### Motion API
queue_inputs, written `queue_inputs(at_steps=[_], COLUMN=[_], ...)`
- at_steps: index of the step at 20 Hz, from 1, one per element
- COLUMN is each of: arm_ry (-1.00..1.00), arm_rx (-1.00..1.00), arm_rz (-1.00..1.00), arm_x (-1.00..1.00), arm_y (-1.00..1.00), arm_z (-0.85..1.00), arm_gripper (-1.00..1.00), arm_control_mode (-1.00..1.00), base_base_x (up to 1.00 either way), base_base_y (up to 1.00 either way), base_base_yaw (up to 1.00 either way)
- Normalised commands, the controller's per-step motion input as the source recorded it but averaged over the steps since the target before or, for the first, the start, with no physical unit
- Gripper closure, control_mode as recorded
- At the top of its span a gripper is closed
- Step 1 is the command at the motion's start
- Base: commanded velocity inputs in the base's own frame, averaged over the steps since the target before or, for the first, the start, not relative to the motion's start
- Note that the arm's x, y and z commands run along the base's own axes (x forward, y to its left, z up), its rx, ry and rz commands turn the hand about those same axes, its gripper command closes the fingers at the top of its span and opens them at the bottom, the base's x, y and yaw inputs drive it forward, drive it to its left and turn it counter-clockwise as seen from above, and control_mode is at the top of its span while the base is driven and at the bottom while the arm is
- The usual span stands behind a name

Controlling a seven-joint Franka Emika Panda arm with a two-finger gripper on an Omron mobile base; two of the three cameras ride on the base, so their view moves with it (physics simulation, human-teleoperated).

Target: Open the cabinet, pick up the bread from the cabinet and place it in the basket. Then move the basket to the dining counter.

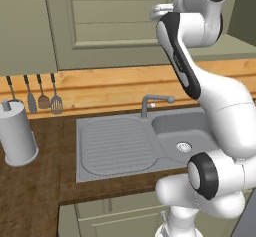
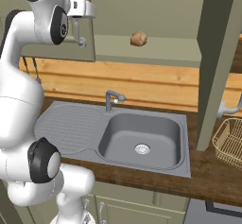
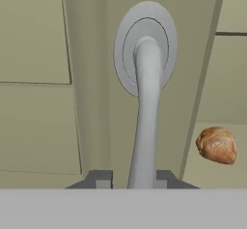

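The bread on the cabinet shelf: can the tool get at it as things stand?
Probably not yet. The tool is closed around the left door's handle. The right door stands open and the bread lies exposed, so letting go should free the way.

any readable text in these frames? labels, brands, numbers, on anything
None. No words, labels, brands or numbers can be read in any view.
Cabinet doors: plain panels.
Cabinet handle, with the claw around it: bare metal.
Paper towel roll: blank.
Sink, faucet, basket, bread: unmarked.
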Motion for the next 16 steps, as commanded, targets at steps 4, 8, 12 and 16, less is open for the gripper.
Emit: queue_inputs(at_steps=[4, 8, 12, 16], arm_ry=[-0.02, -0.10, -0.05, -0.08], arm_rx=[0.00, -0.04, -0.05, -0.05], arm_rz=[-0.18, -0.20, -0.17, -0.03], arm_x=[-0.94, -1.00, -1.00, -1.00], arm_y=[0.45, 0.64, 0.68, 0.75], arm_z=[0.00, 0.00, 0.00, 0.13], arm_gripper=[1.00, 1.00, 1.00, 1.00], arm_control_mode=[-1.00, -1.00, -1.00, -1.00], base_base_x=[0.00, 0.00, 0.00, 0.00], base_base_y=[0.00, 0.00, 0.00, 0.00], base_base_yaw=[0.00, 0.00, 0.00, 0.00])
